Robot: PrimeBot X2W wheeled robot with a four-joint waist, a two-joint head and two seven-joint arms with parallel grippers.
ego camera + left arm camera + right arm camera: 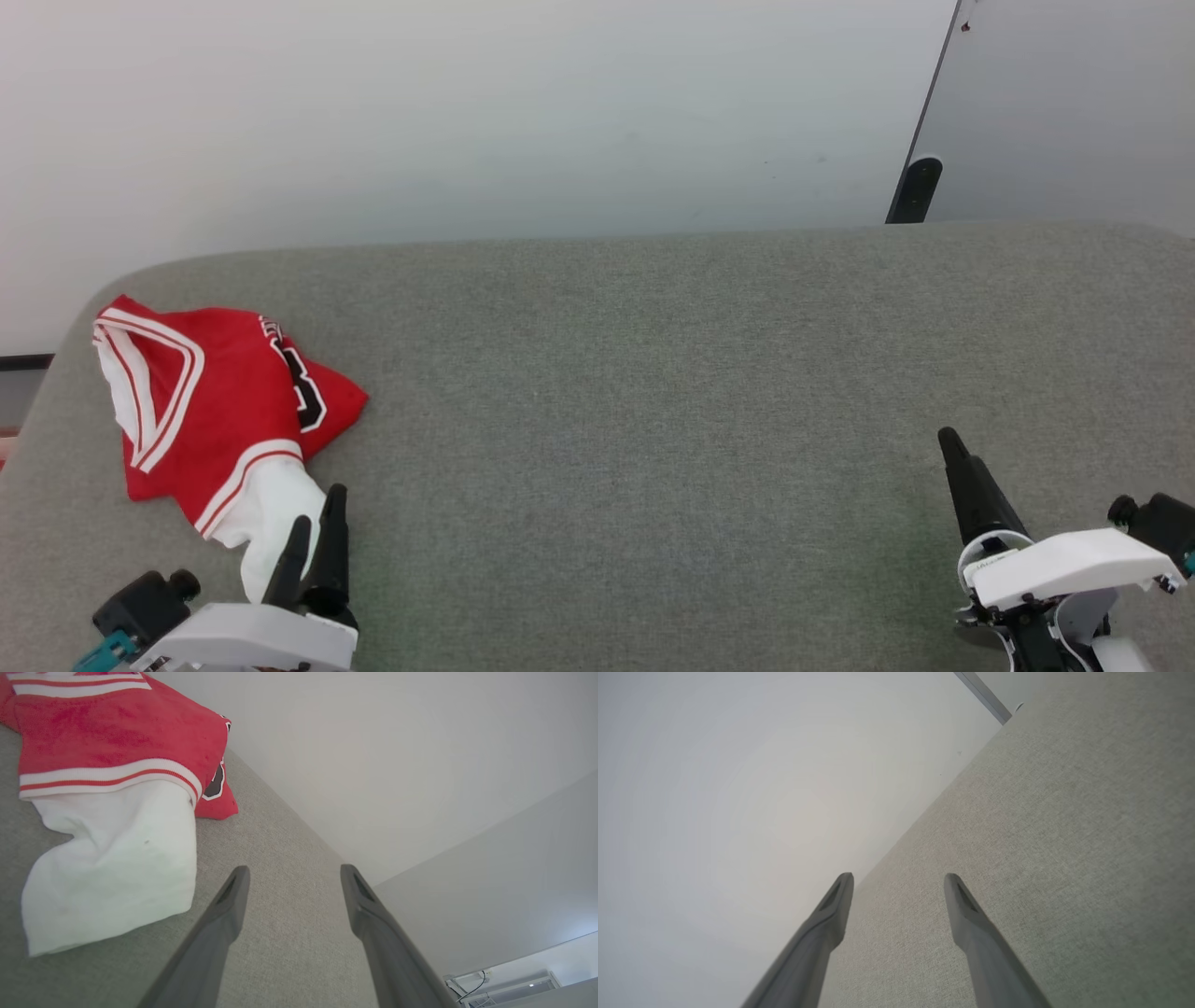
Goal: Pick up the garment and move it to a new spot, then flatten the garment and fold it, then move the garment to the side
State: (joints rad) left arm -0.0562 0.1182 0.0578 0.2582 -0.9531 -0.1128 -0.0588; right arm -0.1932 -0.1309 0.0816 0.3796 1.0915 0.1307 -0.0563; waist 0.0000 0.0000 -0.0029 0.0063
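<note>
The garment (219, 401), a red jersey with striped trim and black lettering, lies crumpled at the far left of the grey table (653, 392). Its white sleeve (266, 523) trails toward the front edge. My left gripper (317, 509) stands open just right of that sleeve's end, nothing between its fingers. In the left wrist view the white sleeve (117, 868) lies left of the left gripper (294, 872), beside the left finger. My right gripper (952, 443) rests at the lower right, far from the garment; in the right wrist view the right gripper (899, 879) is open over bare cloth.
The grey fabric table surface (1064, 835) ends in a rounded far edge against a white wall (467, 112). A dark post (915, 187) and a grey panel (1074, 103) stand behind the far right. The table's left edge runs close to the garment.
</note>
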